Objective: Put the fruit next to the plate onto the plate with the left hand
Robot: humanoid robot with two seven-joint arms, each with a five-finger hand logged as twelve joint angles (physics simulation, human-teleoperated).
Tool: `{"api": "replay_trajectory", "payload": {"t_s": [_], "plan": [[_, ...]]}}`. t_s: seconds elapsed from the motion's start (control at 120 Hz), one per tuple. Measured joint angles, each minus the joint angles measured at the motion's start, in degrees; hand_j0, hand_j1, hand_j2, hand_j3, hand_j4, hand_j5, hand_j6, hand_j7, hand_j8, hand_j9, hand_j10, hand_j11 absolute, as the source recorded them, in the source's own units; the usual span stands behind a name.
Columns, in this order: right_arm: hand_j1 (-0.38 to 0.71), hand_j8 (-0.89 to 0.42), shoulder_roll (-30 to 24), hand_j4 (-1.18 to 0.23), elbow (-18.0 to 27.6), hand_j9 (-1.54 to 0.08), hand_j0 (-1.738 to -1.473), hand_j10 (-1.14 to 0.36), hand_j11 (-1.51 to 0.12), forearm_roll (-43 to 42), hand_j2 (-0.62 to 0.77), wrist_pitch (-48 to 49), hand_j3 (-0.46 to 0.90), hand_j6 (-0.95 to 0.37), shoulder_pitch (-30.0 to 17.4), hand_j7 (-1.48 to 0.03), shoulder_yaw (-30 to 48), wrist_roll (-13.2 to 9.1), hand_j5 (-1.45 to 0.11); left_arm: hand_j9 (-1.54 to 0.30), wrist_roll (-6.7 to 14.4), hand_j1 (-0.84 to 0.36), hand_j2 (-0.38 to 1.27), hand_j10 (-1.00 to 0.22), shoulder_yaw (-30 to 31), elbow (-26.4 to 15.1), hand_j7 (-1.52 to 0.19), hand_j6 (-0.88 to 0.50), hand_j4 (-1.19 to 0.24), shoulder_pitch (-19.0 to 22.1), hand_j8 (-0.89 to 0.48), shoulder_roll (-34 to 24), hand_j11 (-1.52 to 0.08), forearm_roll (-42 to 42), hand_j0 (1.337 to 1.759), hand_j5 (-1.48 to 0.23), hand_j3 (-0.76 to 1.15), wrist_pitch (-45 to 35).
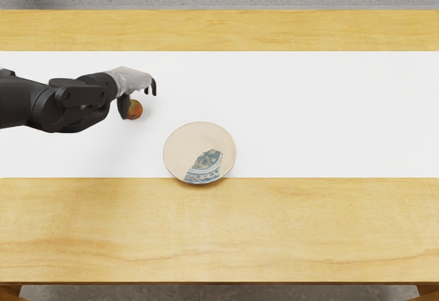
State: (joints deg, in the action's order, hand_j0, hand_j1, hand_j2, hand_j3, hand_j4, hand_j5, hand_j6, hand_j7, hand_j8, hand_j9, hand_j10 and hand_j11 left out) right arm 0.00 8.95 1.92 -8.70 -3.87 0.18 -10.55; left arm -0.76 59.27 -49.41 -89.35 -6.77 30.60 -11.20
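the fruit (135, 110) (small, orange-red) sits left of the plate (188, 143), apart from it, under the left hand (132, 86), whose fingers are still open, not yet closed around it. grasping it, carrying it over and setting it down are left.

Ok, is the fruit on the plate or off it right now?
Off it. The fruit is by the left hand, to the left of the plate and clear of its rim; the plate holds no fruit.
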Motion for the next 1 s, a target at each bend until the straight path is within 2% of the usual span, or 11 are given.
{"api": "replay_trajectory", "payload": {"t_s": [0.108,0.258,0.683,0.692,0.717,0.925,1.0], "plan": [[-0.35,0.0,0.0,0.0,0.0,0.0,-1.658,0.0,0.0,0.0,0.0,0.0,0.0,0.0,0.0,0.0,0.0,0.0,0.0,-0.54,-0.3,-0.15,0.08,-0.42,-0.2,2.3,-0.54,-0.42,-0.42,3.1,-0.42,0.1,-0.54,0.0,1.658,-0.54,0.0,-0.1],[-0.35,0.0,0.0,0.0,0.0,0.0,-1.658,0.0,0.0,0.0,0.0,0.0,0.0,0.0,0.0,0.0,0.0,0.0,0.0,-0.56,-0.5,-0.15,0.12,-0.43,-0.7,4.6,-0.56,-0.43,-0.43,3.7,-0.43,1.4,-0.56,0.0,1.658,-0.56,0.0,-0.3],[-0.35,0.0,0.0,0.0,0.0,0.0,-1.658,0.0,0.0,0.0,0.0,0.0,0.0,0.0,0.0,0.0,0.0,0.0,0.0,-0.65,-0.5,-0.23,0.15,-0.5,-0.8,5.4,-0.65,-0.5,-0.5,4.7,-0.52,1.8,-0.65,-0.1,1.658,-0.65,0.0,-0.5],[-0.35,0.0,0.0,0.0,0.0,0.0,-1.658,0.0,0.0,0.0,0.0,0.0,0.0,0.0,0.0,0.0,0.0,0.0,0.0,-0.65,-0.5,-0.24,0.11,-0.51,-0.8,5.4,-0.63,-0.5,-0.51,4.8,-0.53,1.8,-0.65,-0.1,1.663,-0.65,0.11,-0.5],[-0.35,0.0,0.0,0.0,0.0,0.0,-1.658,0.0,0.0,0.0,0.0,0.0,0.0,0.0,0.0,0.0,0.0,0.0,0.0,-0.66,-0.5,-0.26,0.04,-0.52,-0.9,5.4,-0.74,-0.43,-0.51,5.0,-0.5,1.8,-0.66,-0.1,1.665,-0.62,0.27,-0.6],[-0.35,0.0,0.0,0.0,0.0,0.0,-1.658,0.0,0.0,0.0,0.0,0.0,0.0,0.0,0.0,0.0,0.0,0.0,0.0,-0.75,-0.5,-0.3,0.16,-0.59,-1.0,5.4,-0.7,-0.48,-0.57,4.9,-0.45,1.8,-0.75,-0.1,1.668,-0.72,0.22,-0.5],[-0.35,0.0,0.0,0.0,0.0,0.0,-1.658,0.0,0.0,0.0,0.0,0.0,0.0,0.0,0.0,0.0,0.0,0.0,0.0,-0.78,-0.5,-0.31,0.24,-0.61,-1.0,5.4,-0.75,-0.52,-0.59,4.7,-0.44,1.8,-0.78,-0.1,1.658,-0.76,0.13,-0.5]]}}
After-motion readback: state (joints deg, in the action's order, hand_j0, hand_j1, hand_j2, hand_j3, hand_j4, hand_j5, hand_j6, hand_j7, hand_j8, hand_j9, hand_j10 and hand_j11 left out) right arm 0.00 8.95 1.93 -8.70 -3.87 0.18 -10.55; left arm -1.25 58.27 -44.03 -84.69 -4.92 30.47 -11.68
